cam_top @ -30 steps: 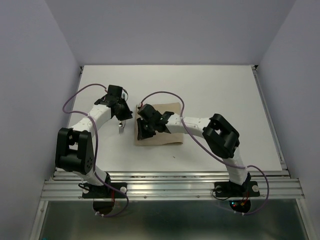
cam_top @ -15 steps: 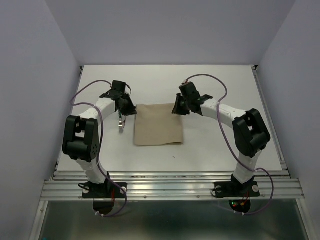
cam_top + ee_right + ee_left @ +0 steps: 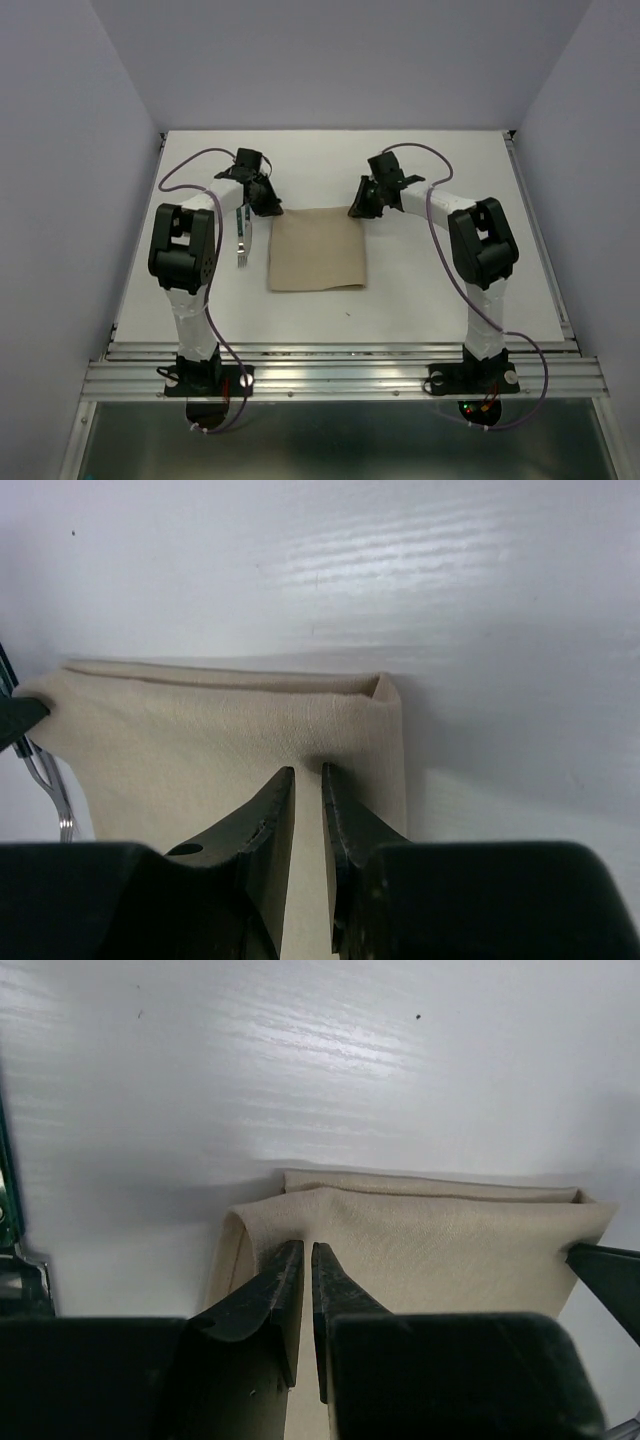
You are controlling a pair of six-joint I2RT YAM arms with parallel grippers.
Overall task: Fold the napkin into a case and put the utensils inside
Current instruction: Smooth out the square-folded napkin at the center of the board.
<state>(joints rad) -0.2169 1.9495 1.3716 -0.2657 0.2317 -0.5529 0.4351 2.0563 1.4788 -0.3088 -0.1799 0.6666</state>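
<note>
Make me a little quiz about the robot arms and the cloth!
1. Pick one. The left gripper and the right gripper are at the napkin's corners that are: A) nearest the arm bases, B) farthest from the arm bases.
2. True or false: the fork lies on top of the napkin.
3. Fill in: the napkin's colour is ____.

Key: 1 B. 2 False, the fork lies on the table beside the napkin, on the left arm's side. 3 Beige.

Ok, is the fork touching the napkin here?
Apart. The top view shows the fork lying left of the napkin, with a strip of bare white table between them along the fork's visible length.
</note>
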